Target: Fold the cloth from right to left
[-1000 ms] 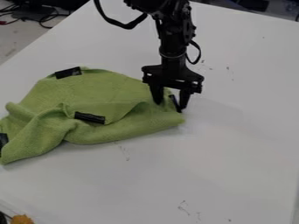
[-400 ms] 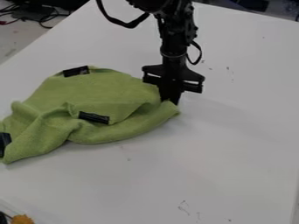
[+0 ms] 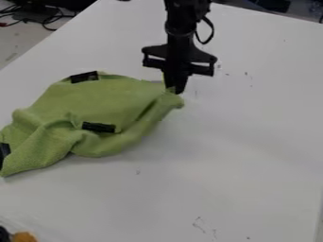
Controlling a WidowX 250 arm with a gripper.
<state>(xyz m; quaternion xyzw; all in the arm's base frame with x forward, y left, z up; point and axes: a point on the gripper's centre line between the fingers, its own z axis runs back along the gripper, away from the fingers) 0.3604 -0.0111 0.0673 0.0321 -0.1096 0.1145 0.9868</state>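
One cloth [image 3: 107,103], one end effector [image 3: 176,90], apparently three black strips [image 3: 98,127].

White tabletop [image 3: 246,146], pale floor [image 3: 18,43], dark cables [image 3: 45,21]

cloth [image 3: 107,101] showing plain yellow-green toward nine o'clock, strips [image 3: 98,127] on it showing black, gripper [image 3: 175,89] showing black near twelve o'clock, tabletop [image 3: 252,156] showing white, faint dark scuffs [image 3: 199,224] speckling it toward six o'clock, cables [image 3: 47,21] showing black toward eleven o'clock

The camera looks down aslant on a flat white tabletop [image 3: 252,165]. It stands near, facing the jointed black arm [image 3: 183,23].
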